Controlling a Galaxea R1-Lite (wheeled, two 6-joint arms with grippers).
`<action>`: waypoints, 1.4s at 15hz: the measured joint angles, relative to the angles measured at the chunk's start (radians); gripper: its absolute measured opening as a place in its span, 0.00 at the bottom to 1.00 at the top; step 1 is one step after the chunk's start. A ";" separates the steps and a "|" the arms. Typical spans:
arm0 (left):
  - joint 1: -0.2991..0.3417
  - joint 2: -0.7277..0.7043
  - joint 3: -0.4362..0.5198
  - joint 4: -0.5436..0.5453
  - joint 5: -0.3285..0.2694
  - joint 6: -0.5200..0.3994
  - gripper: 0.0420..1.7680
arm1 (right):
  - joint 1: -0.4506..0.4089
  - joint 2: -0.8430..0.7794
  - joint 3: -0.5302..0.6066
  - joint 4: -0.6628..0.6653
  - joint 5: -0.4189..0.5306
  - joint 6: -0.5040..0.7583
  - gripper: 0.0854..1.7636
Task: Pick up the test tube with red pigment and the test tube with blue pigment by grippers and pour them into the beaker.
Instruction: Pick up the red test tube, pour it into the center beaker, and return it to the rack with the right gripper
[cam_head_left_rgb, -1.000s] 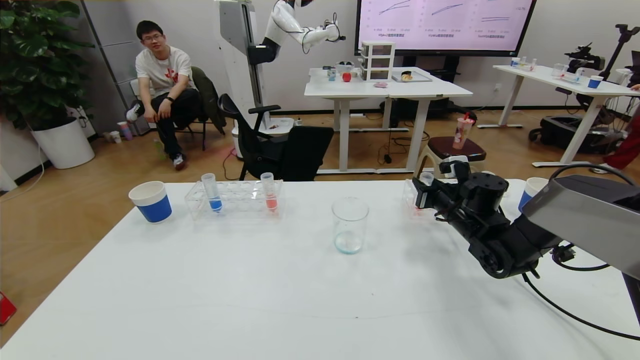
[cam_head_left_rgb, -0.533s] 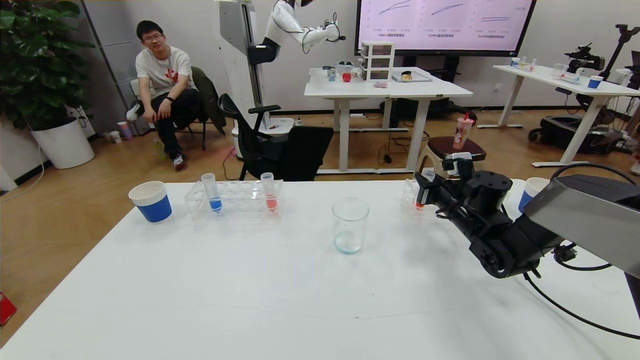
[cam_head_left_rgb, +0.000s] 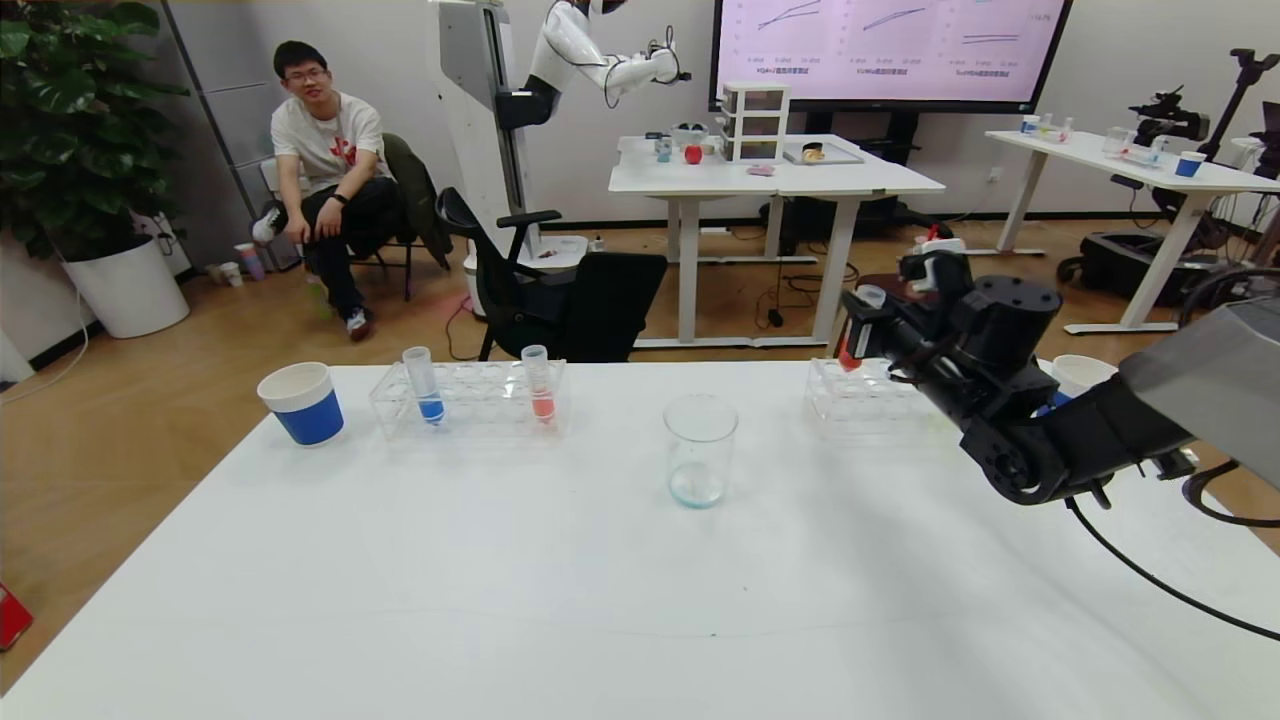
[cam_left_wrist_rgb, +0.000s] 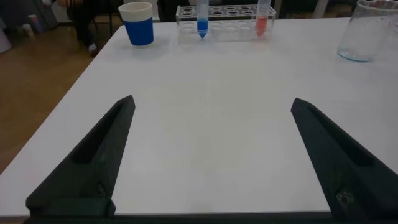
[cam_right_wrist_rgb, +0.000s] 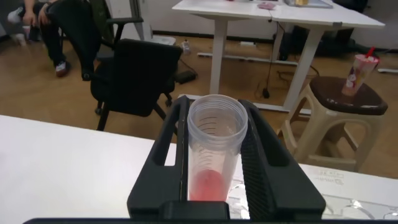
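Right gripper (cam_head_left_rgb: 862, 328) pinches the test tube with red pigment (cam_head_left_rgb: 852, 352) upright above its rack (cam_head_left_rgb: 860, 400), avoiding spills before the beaker (cam_head_left_rgb: 699, 450). Left gripper (cam_left_wrist_rgb: 211, 155) idles, jaws spread; blue pigment tube (cam_head_left_rgb: 422, 385) racked.

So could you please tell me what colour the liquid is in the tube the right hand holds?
Orange-red, in the test tube; right wrist view shows it best.

The beaker (cam_head_left_rgb: 700, 449) is taken as landmark, set on the table (cam_head_left_rgb: 560, 600). To its left a rack (cam_head_left_rgb: 468, 400) is placed, with two tubes (cam_head_left_rgb: 421, 384) (cam_head_left_rgb: 538, 382) stood in it; further left, a cup (cam_head_left_rgb: 301, 402). To the beaker's right and further back a second rack (cam_head_left_rgb: 862, 401) is set, and above it a tube (cam_head_left_rgb: 864, 318) is held in the right gripper (cam_head_left_rgb: 868, 330). Another cup (cam_head_left_rgb: 1078, 377) is partly hidden behind the arm.
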 joint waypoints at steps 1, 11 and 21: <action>0.001 0.000 0.000 0.000 0.000 0.000 0.99 | 0.004 -0.016 -0.034 0.039 0.002 -0.025 0.25; 0.001 0.000 0.000 0.000 0.000 0.000 0.99 | 0.122 -0.061 -0.069 0.054 0.379 -0.264 0.25; 0.001 0.000 0.000 0.000 0.001 0.000 0.99 | 0.171 0.099 -0.054 -0.265 0.706 -0.686 0.25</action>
